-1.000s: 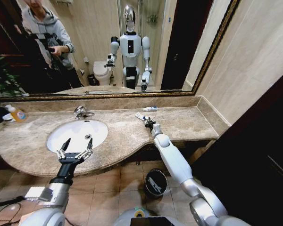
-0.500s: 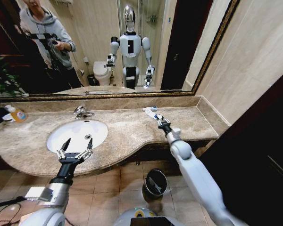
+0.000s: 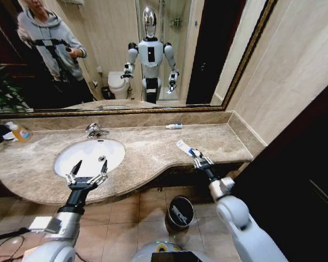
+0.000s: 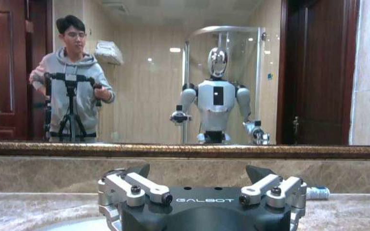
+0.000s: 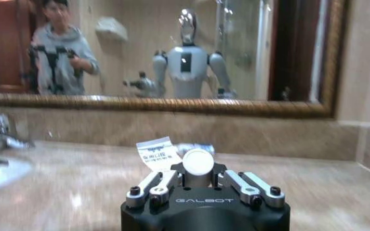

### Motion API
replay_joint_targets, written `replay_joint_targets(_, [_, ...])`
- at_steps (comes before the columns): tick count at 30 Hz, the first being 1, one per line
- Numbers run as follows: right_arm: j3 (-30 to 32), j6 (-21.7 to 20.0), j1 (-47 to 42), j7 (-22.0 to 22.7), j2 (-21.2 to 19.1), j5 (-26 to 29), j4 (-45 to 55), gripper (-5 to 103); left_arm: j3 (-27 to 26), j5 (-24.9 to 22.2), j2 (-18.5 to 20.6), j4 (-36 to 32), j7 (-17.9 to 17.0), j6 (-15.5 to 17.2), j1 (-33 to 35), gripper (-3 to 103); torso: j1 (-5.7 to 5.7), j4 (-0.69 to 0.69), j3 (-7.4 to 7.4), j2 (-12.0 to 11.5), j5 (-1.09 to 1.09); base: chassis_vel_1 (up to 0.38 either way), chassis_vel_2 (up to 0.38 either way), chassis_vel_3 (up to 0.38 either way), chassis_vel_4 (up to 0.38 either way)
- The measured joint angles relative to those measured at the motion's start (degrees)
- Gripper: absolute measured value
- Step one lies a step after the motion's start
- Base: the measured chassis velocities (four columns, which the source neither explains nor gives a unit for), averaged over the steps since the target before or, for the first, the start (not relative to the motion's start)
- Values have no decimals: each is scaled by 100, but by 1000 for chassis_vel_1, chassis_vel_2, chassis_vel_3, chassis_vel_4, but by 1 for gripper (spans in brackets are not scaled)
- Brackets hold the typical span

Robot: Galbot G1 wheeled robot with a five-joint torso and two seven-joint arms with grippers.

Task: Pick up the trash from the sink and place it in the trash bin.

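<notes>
My right gripper (image 3: pixel 199 160) is shut on a small white tube with blue marks (image 3: pixel 183 147), held well above the marble counter's front right edge. In the right wrist view the tube (image 5: pixel 196 162) sticks up between the closed fingers (image 5: pixel 161 182), its flat printed end pointing toward the mirror. Another white tube (image 3: pixel 174 126) lies by the back wall. The white oval sink (image 3: pixel 71 158) is at the left, and my left gripper (image 3: pixel 86 173) hangs open over its front rim with nothing in it. The round black trash bin (image 3: pixel 180 211) stands on the floor below the counter.
A chrome faucet (image 3: pixel 94 130) stands behind the basin. A clear bottle with orange liquid (image 3: pixel 19 131) sits at the far left. A big mirror runs along the back wall, and a side wall closes off the counter on the right. The floor is tiled.
My right arm has pulled back from the middle of the counter toward its front right edge, carrying the tube. The left arm has stayed still.
</notes>
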Motion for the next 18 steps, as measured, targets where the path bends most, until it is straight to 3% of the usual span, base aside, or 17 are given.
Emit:
replay_joint_targets(2, [137,387,-617,-16,108,-256,-79,24,0,0,0,0,0,0,0,100,-2,-1,-1,1,-2,0,0,0,0])
replay_joint_targets(8, [98,841,-1064,-41,272,-705,-691,24,0,0,0,0,0,0,0,100,-1,0,0,0,-1,0,0,0,0])
replay_joint_targets(18, [-247,677,-428,-228,396,-1223,-2215,24,0,0,0,0,0,0,0,100,0,1,0,-1,-1,0,0,0,0])
